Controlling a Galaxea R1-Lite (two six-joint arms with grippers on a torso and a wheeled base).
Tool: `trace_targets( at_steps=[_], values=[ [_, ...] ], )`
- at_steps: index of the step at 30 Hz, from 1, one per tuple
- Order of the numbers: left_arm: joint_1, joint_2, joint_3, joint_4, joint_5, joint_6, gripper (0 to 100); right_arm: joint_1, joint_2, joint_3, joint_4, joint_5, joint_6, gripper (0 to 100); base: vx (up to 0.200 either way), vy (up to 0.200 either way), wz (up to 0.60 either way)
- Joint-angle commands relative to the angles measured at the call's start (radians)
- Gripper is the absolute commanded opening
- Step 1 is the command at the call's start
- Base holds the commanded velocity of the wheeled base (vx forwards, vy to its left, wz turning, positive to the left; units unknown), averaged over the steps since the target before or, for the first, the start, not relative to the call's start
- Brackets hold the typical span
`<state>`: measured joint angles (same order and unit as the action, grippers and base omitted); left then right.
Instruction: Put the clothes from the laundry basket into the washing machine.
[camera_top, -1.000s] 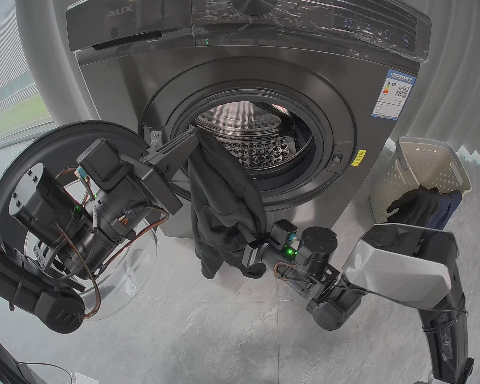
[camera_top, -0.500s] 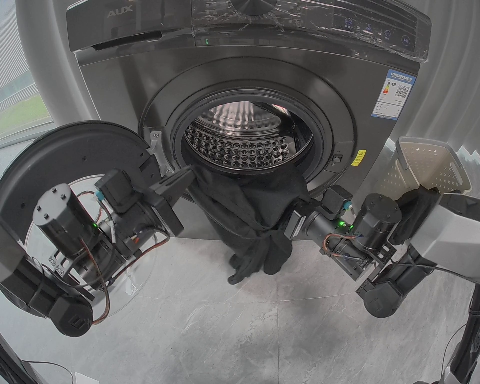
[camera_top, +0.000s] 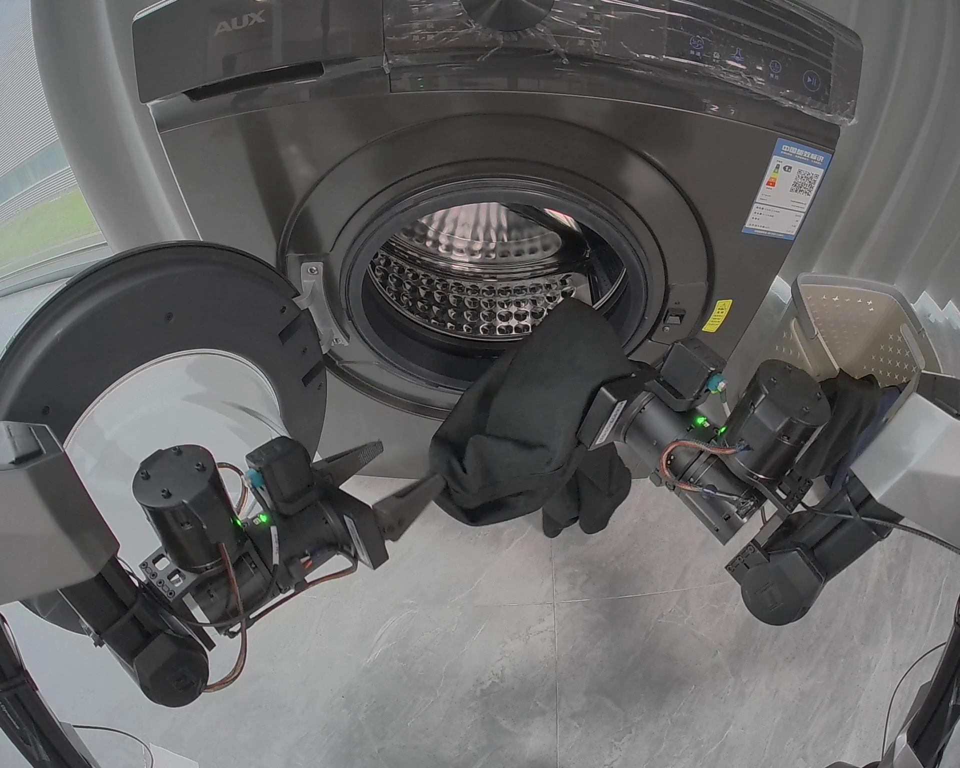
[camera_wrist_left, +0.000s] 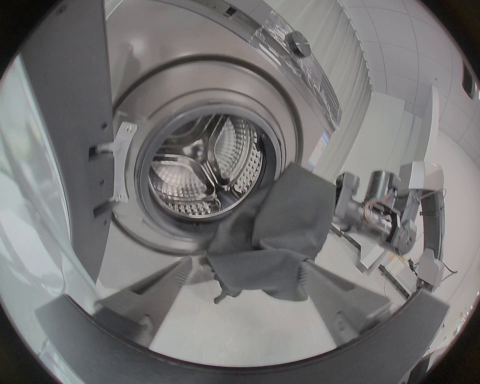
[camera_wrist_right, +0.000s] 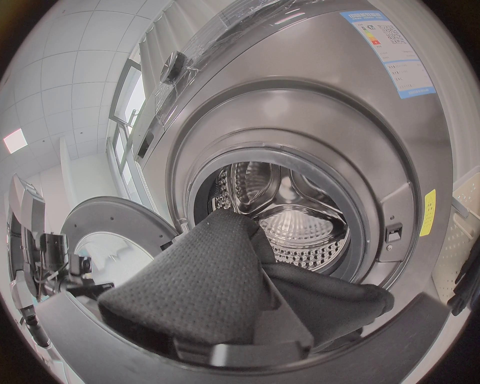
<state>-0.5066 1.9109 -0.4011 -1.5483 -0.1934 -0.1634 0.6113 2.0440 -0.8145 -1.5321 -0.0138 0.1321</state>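
Note:
A black garment (camera_top: 530, 420) hangs from my right gripper (camera_top: 592, 412), which is shut on it in front of the lower right rim of the washing machine's round opening (camera_top: 490, 270). The cloth drapes over the right fingers (camera_wrist_right: 280, 325) and part of it lies on the opening's lip. My left gripper (camera_top: 408, 468) stands open low at the left, one fingertip (camera_top: 425, 487) just at the garment's hanging edge. Between the left fingers (camera_wrist_left: 165, 280), the garment (camera_wrist_left: 285, 225) hangs ahead, not gripped. The laundry basket (camera_top: 870, 320) at the right holds more dark clothes (camera_top: 850, 405).
The washer door (camera_top: 150, 310) stands swung open at the left, behind my left arm. The steel drum (camera_top: 470, 240) looks bare inside. Grey tiled floor (camera_top: 520, 650) spreads in front. A curtain hangs behind the basket.
My left gripper has let go of the garment and dropped down to the left. The right gripper has risen with the garment to the opening's lower right rim.

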Motion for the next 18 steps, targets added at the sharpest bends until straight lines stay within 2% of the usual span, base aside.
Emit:
trace_targets(
  at_steps=[1,5,6,7,9,15,18],
  values=[
    [-0.020,0.048,0.096,-0.001,-0.044,0.028,100,-0.005,-0.002,-0.057,0.009,-0.002,0.000,0,0.000,0.000,0.00],
    [-0.036,0.068,0.211,-0.001,-0.090,0.117,100,0.005,-0.002,-0.075,0.020,-0.005,0.001,0,0.000,0.000,0.00],
    [-0.036,0.068,0.211,-0.001,-0.090,0.117,100,0.005,-0.002,-0.075,0.020,-0.005,0.001,0,0.000,0.000,0.00],
    [-0.036,0.070,0.243,-0.001,-0.116,0.140,100,0.008,-0.001,-0.075,0.018,-0.008,0.001,0,0.000,0.000,0.00],
    [-0.036,0.068,0.261,0.001,-0.135,0.150,100,0.013,-0.001,-0.072,0.018,-0.012,0.001,0,0.000,0.000,0.00],
    [-0.035,0.048,0.228,-0.003,-0.136,0.153,100,0.042,-0.002,-0.037,0.009,-0.014,0.006,0,0.000,0.000,0.00],
    [-0.040,0.033,0.171,-0.001,-0.135,0.137,100,0.054,-0.002,-0.029,0.009,-0.015,0.007,0,0.000,0.000,0.00]
  ],
)
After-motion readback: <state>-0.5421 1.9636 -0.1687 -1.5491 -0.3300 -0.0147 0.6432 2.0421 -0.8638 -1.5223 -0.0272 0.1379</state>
